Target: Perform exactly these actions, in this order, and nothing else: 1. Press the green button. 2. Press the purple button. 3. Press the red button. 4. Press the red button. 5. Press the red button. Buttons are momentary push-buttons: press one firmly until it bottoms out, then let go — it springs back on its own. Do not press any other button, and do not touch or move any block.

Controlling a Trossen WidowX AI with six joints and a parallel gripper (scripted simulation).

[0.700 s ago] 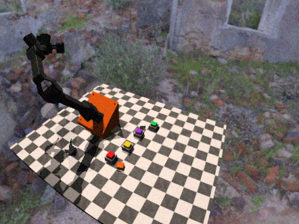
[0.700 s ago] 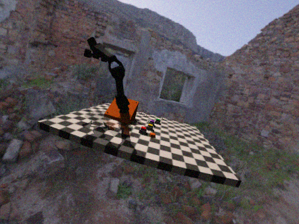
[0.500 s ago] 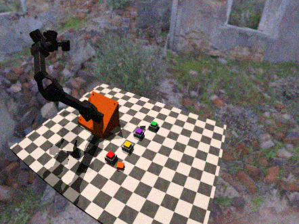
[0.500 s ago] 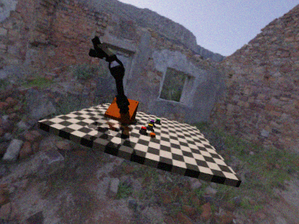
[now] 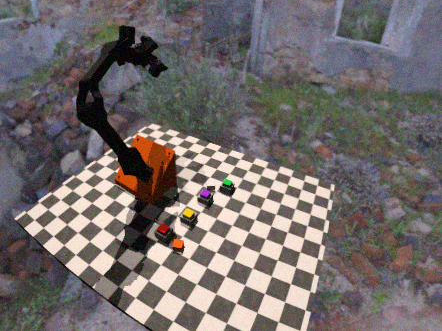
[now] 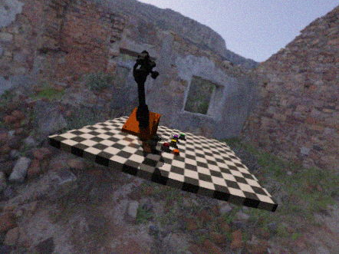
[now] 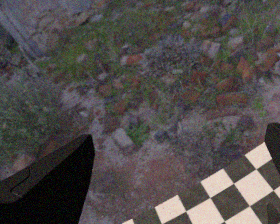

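The green button (image 5: 227, 182) (image 6: 182, 135), the purple button (image 5: 205, 193) (image 6: 175, 136) and the red button (image 5: 163, 228) (image 6: 166, 144) stand on dark housings, in a row with a yellow one between purple and red. All three caps look raised. My gripper (image 5: 159, 68) (image 7: 181, 138) is open and empty, high above the board and far from every button. In the exterior view the arm's head shows high over the base, its fingers too small to tell apart. The wrist view shows both fingers wide apart and no button.
The yellow button (image 5: 188, 213) (image 6: 173, 140) stands between purple and red. An orange block (image 5: 178, 245) (image 6: 176, 151) lies close beside the red button. A small dark thing (image 5: 211, 188) lies close to the purple button. The orange base (image 5: 167, 169) (image 6: 131, 122) stands on the checkered board (image 5: 260, 257) (image 6: 215, 179).
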